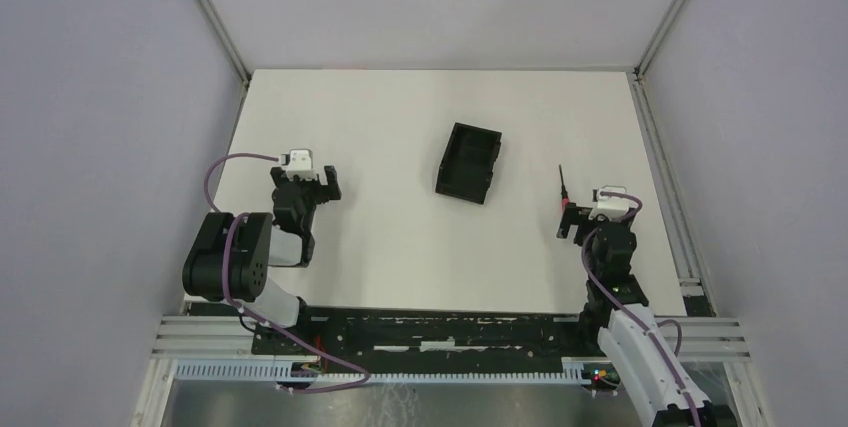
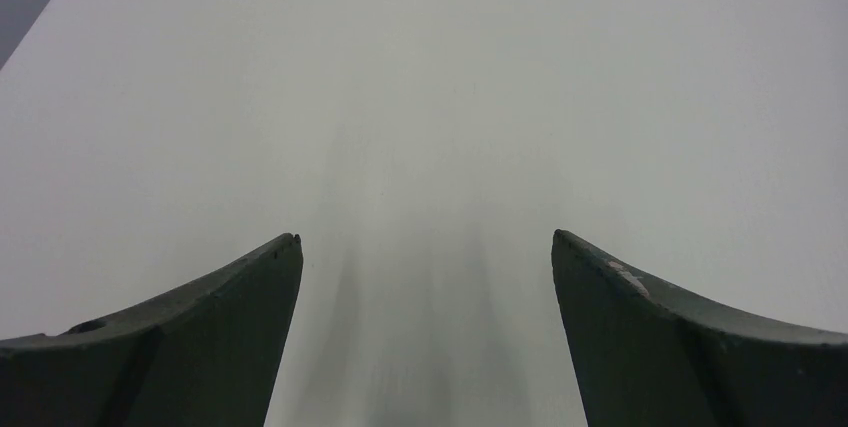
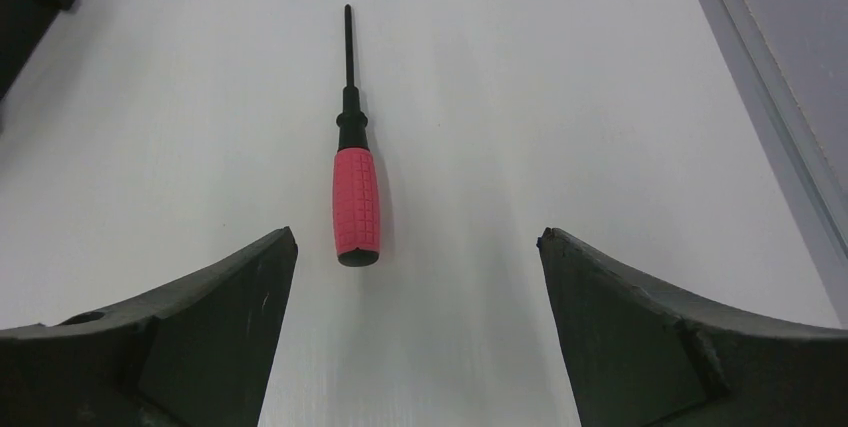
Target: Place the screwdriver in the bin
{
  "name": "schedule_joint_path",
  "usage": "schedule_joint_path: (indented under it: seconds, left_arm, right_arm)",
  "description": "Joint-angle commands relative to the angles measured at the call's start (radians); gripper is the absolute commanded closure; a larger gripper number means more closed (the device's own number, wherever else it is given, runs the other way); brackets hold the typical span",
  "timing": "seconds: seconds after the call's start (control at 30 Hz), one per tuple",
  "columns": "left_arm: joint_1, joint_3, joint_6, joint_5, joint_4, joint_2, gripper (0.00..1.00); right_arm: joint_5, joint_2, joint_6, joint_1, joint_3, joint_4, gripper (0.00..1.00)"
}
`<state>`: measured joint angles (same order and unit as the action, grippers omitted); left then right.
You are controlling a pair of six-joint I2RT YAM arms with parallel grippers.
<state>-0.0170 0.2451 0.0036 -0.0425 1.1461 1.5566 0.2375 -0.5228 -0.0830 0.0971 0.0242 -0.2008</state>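
The right pincer [image 3: 417,232] gapes wide, empty, just behind the screwdriver [image 3: 357,202]; the left pincer [image 2: 426,235], also wide and empty, is over bare desk.

Overhead view: light is even and diffuse, falling from above. The desk [image 1: 400,257] is bright white and flat in tone, with faint, soft-edged shadows. The bin [image 1: 468,162] reads near-black, its inner detail mostly lost. The frame posts lean outward toward the corners, a mild wide-angle stretch.

Left wrist view: the desk ahead of the left tool [image 2: 426,237] is hazy and featureless. Soft grey shadow streaks lie in the tool's gap. The far-left corner goes dark.

Right wrist view: sharper. The screwdriver [image 3: 356,202], just ahead of the right tool [image 3: 417,234], is crisp, and the grid on its handle is legible. A narrow soft shadow runs along its right side. The tool itself is dark, low in detail, and slightly soft at the bottom edge.
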Motion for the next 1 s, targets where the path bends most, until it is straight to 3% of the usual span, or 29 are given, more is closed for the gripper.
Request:
schedule_joint_path:
  seconds: [0.0, 0.13, 0.33, 0.43, 0.57, 0.7, 0.8, 0.9, 0.97]
  left_arm:
    - [0.006, 0.004, -0.033, 0.009, 0.029, -0.016, 0.00]
    - [0.006, 0.005, -0.033, 0.009, 0.028, -0.016, 0.00]
    - [0.006, 0.004, -0.033, 0.009, 0.029, -0.016, 0.00]
    - [0.006, 0.004, -0.033, 0.009, 0.029, -0.016, 0.00]
    - [0.006, 0.004, -0.033, 0.009, 0.029, -0.016, 0.00]
    - [0.006, 0.004, -0.033, 0.009, 0.029, -0.016, 0.00]
    - [0.006, 0.003, -0.033, 0.009, 0.029, -0.017, 0.00]
    - [0.006, 0.003, -0.033, 0.009, 0.029, -0.017, 0.00]
    - [0.006, 0.003, -0.033, 0.009, 0.029, -0.017, 0.00]
  right_arm:
    - [0.009, -0.027, -0.016, -0.001, 0.142, 0.047, 0.02]
    - [-0.009, -0.188, -0.014, -0.002, 0.377, 0.250, 0.02]
    - [-0.099, -0.638, 0.044, -0.002, 0.864, 0.636, 0.02]
    - [-0.127, -0.846, 0.060, -0.003, 1.035, 0.758, 0.07]
    - [-0.110, -1.005, 0.067, -0.006, 1.091, 0.787, 0.09]
    - [-0.101, -1.096, 0.057, -0.012, 1.033, 0.720, 0.10]
    - [-0.109, -1.160, 0.053, -0.020, 0.987, 0.674, 0.17]
    - [-0.123, -1.207, 0.039, -0.032, 0.945, 0.642, 0.34]
    - [-0.137, -1.219, 0.031, -0.038, 0.932, 0.639, 0.52]
